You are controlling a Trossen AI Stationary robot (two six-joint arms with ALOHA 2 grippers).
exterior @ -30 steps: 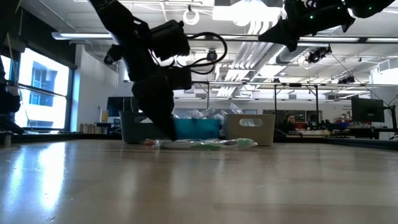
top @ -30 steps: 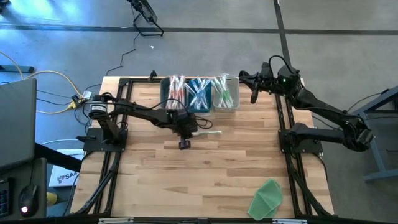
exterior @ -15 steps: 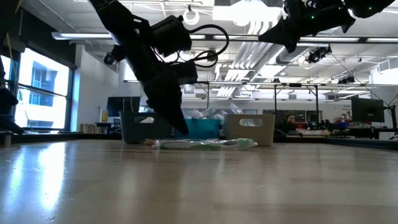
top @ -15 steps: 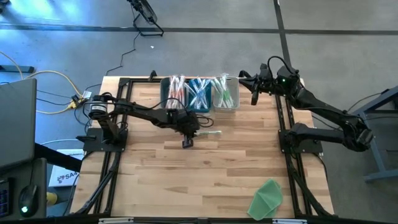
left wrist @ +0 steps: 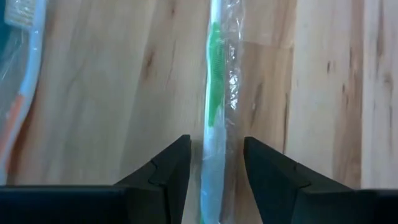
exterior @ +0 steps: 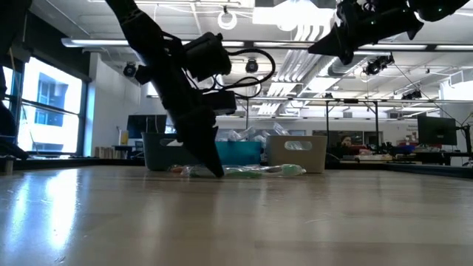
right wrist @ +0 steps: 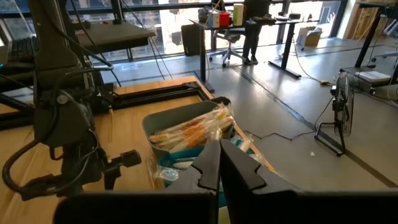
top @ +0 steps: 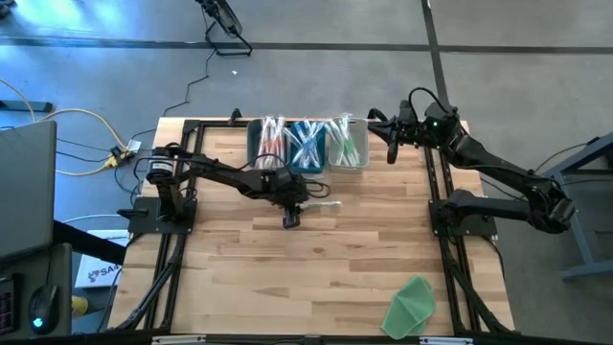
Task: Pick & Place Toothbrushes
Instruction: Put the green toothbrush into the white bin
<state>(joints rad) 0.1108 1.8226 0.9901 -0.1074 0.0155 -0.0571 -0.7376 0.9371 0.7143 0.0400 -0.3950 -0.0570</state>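
High view: we see the left gripper (top: 290, 218) low over the wooden table (top: 316, 259), just below centre of the frame, under the row of three bins (top: 308, 144) at the upper middle. The bins hold most of the toothbrushes (top: 306, 142), sorted pink, blue and green. One wrapped green toothbrush (top: 324, 203) lies on the bare wood just right of the gripper. In the left wrist view we note that green toothbrush (left wrist: 214, 118) running up the middle of the frame between the two dark fingers (left wrist: 165, 171), which stand apart on either side with a slim gap, not pinching it; an orange toothbrush (left wrist: 18, 81) lies at the left edge. The right gripper (top: 391, 149) hangs at the upper right, beside the bins, its fingers (right wrist: 208, 165) pressed together and holding nothing. A green cloth (top: 410, 307) sits at lower right.
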